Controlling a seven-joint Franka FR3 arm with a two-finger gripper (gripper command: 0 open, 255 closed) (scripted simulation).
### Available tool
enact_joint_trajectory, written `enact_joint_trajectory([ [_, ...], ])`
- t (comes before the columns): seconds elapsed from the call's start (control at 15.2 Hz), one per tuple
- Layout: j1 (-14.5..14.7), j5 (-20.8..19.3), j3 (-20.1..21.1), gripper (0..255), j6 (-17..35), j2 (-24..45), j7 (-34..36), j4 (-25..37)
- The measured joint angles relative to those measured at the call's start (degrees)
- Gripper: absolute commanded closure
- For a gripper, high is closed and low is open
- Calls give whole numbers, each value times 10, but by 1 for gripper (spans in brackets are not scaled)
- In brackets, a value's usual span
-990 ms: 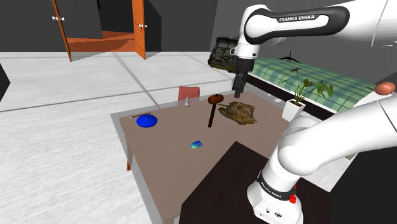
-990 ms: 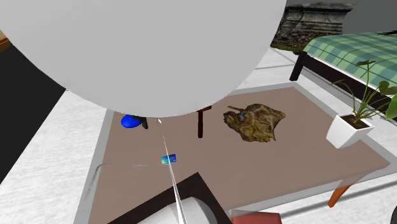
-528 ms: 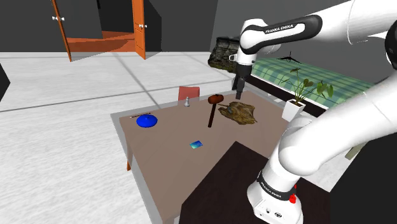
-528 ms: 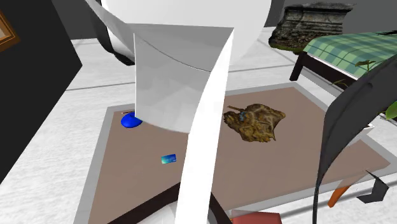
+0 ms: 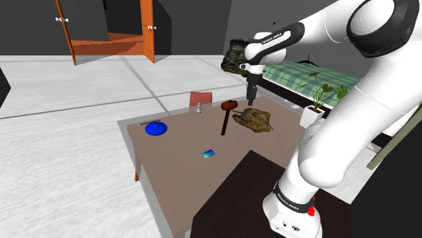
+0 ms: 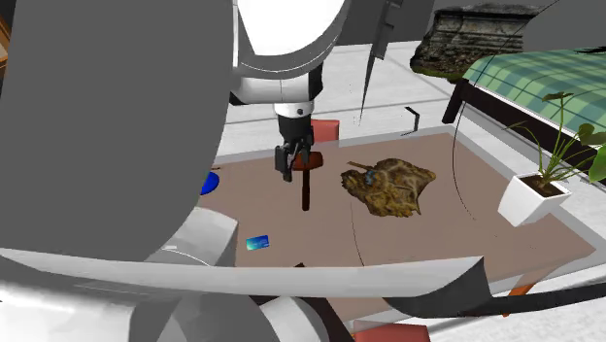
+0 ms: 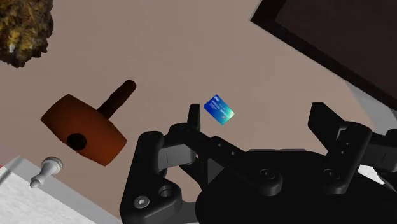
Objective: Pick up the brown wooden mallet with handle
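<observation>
The brown mallet lies on the brown table (image 5: 176, 169), its rounded head (image 5: 230, 105) toward the far side and its dark handle (image 5: 224, 124) pointing toward the stand. My black gripper (image 5: 250, 100) hangs above the table just off the head, on the shoulder view's right. In the second exterior view the gripper (image 6: 292, 176) hovers right by the mallet head (image 6: 310, 162). From the wrist, the mallet head (image 7: 83, 129) and handle (image 7: 119, 97) lie off to one side of the gripper (image 7: 257, 121). Its fingers (image 7: 193, 118) stand apart, open, holding nothing.
A lumpy brown rock-like object (image 5: 253, 119) sits close beside the mallet. A small blue card (image 5: 208, 153), a blue dish (image 5: 156, 128) and a little pawn figure (image 5: 199, 108) also lie on the table. A potted plant (image 5: 314, 108) stands at the corner; a red chair (image 5: 201, 99) behind.
The arm's upper links have swung further into the shoulder view. The gripper has shifted slightly toward the table's far side and now shows by the mallet head in the second exterior view. The mallet is unmoved.
</observation>
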Motion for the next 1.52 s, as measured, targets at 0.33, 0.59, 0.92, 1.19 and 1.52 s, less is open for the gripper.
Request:
enact_joint_trajectory([
  [0.33,9,106,-44,0,51,140,-160,68],
  [0.59,-30,209,-29,0,59,261,-287,151],
  [0.92,-106,296,24,0,53,387,-399,267],
  [1.19,-168,338,69,0,29,484,-456,391],
  [1.52,-197,355,92,0,32,532,-484,440],
])
